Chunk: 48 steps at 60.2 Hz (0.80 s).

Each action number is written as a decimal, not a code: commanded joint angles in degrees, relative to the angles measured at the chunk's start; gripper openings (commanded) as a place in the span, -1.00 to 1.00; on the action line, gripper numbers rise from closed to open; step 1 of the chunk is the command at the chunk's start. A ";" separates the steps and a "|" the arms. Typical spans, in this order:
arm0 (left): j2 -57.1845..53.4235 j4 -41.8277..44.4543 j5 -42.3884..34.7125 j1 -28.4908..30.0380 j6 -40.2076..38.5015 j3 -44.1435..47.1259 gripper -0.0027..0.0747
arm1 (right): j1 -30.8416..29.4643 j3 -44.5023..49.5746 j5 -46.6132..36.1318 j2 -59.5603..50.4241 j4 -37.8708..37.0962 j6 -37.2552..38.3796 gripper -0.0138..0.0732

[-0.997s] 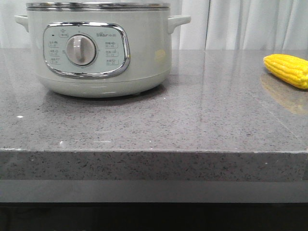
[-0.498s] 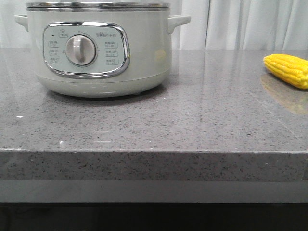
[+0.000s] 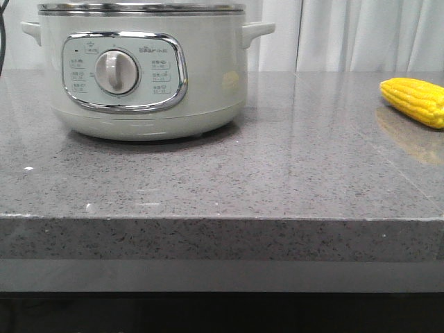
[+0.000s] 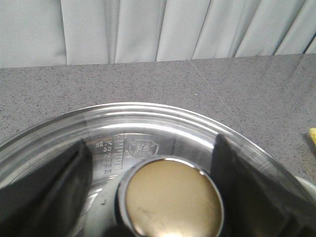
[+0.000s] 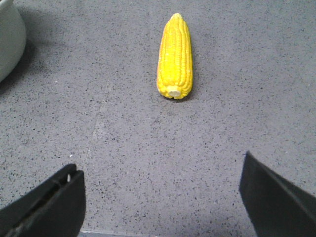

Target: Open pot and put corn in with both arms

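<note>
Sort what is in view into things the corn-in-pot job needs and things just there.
Needed: large pale cream-green electric pot; its clear glass lid with round brass-coloured knob; bright yellow corn cob.

Just there: speckled grey stone counter; white pleated curtain.

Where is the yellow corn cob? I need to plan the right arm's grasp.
The yellow corn cob lies on the grey stone counter's far right, apart from the cream-green pot.

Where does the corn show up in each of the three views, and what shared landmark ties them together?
Front view: the corn lies at the far right edge on the grey countertop, cut off by the frame.
Left wrist view: only a yellow sliver at the right edge, likely the corn.
Right wrist view: the whole cob lies ahead of the open right gripper.
Shared landmark: the pot, also visible in the right wrist view's corner.
</note>
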 commanded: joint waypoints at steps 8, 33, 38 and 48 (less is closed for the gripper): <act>-2.16 -0.47 -4.07 -0.41 0.01 -1.89 -0.23 | -0.16 -1.88 -3.75 0.40 -0.05 -0.07 0.80; -4.03 -0.47 -2.17 -0.41 0.01 -8.62 -0.34 | -0.16 -1.88 -3.75 0.40 -0.05 -0.07 0.80; -5.52 -0.47 -0.29 -0.41 0.01 -10.63 -0.34 | -0.16 -1.88 -3.75 0.40 -0.05 -0.07 0.80; -10.17 0.80 5.96 -0.41 0.01 -13.21 -0.34 | -0.16 -1.88 -3.75 0.40 -0.05 -0.07 0.80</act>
